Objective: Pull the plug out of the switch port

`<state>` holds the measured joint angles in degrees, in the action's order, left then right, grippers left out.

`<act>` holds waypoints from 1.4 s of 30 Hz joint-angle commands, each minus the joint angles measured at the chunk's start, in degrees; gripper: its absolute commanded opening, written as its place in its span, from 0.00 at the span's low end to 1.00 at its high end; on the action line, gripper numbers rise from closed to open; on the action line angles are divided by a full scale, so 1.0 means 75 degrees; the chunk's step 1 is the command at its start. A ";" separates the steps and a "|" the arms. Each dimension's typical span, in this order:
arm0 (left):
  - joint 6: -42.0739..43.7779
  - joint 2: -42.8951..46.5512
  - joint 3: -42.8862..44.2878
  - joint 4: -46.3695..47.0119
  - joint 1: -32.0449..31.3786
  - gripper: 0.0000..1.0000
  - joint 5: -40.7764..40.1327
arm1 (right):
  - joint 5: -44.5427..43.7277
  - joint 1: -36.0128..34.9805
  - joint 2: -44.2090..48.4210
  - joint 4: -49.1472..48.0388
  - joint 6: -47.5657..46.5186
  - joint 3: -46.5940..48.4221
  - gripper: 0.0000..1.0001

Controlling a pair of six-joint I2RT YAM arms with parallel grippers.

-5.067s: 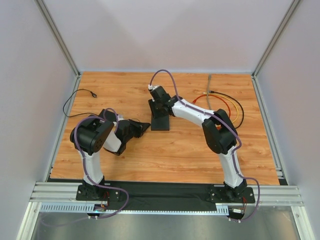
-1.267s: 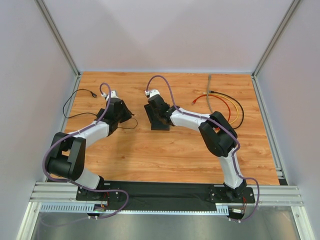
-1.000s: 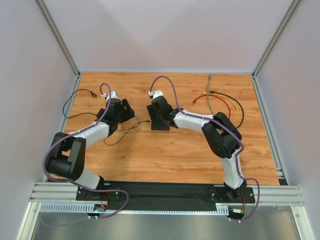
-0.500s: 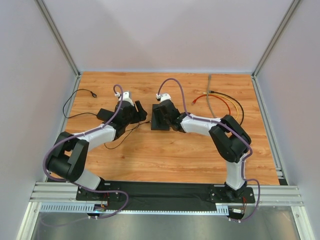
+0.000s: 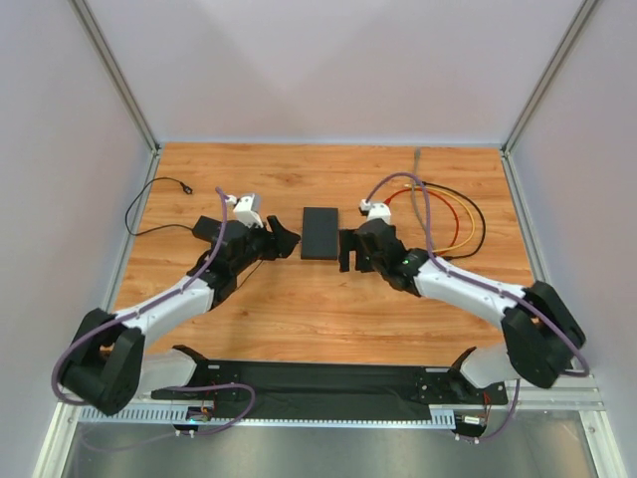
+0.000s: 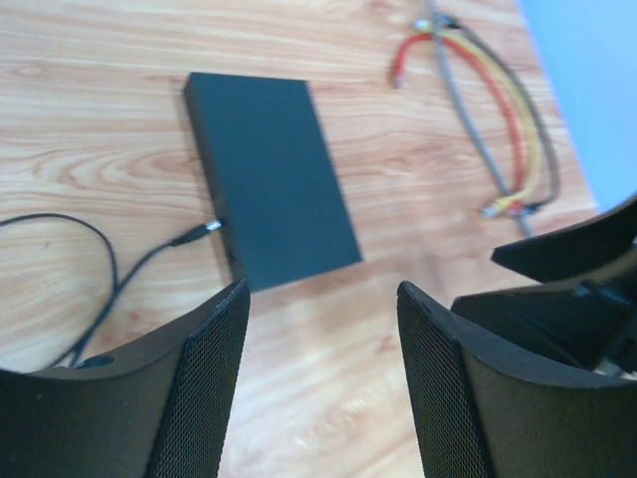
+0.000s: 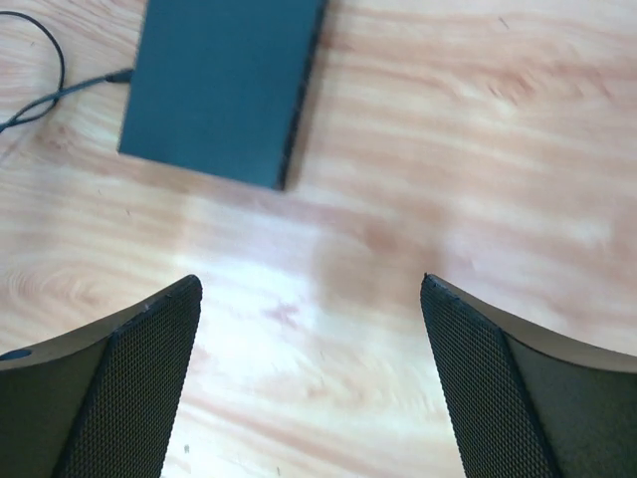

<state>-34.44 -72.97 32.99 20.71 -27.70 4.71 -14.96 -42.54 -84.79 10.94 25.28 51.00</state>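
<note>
1. Two arms lie stretched low and forward over the table (image 5: 328, 309). The left one reaches toward 1 o'clock and the right one toward 11 o'clock.
2. Your left gripper (image 5: 286, 242) sits just beside the switch, at its 9 o'clock side. Its jaws are spread wide, with nothing between them.
3. Your right gripper (image 5: 345, 251) sits near the switch's 4 o'clock corner. It too is spread wide and empty, touching nothing.
4. The switch (image 5: 320, 232) lies flat on the wood between your two grippers.
5. In the left wrist view, the plug (image 6: 206, 229) on its thin black lead (image 6: 159, 257) meets the switch's long edge. You cannot tell whether it is seated.
6. Farther off, at 2 o'clock on the table, a loop of red, yellow and black cables (image 5: 453, 214) lies well apart.
</note>
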 commanded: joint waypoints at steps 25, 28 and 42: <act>-0.2450 0.5122 -0.4316 0.1152 -0.0044 0.80 0.1435 | -0.1323 0.0071 0.6112 0.0558 0.3731 -0.4853 1.00; -0.2848 0.5895 -0.5077 0.1782 -0.0044 0.81 0.1434 | -0.0843 0.0059 0.7198 -0.0213 0.4059 -0.5543 1.00; -0.3213 1.0432 -0.5126 -0.2316 -0.0056 0.85 0.1049 | -0.1790 0.0001 1.1717 0.1965 0.6474 -0.7422 1.00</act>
<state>-57.19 -0.32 2.28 9.37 -28.05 13.63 -22.98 -42.19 -0.34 14.52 68.55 3.73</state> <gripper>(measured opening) 0.843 0.998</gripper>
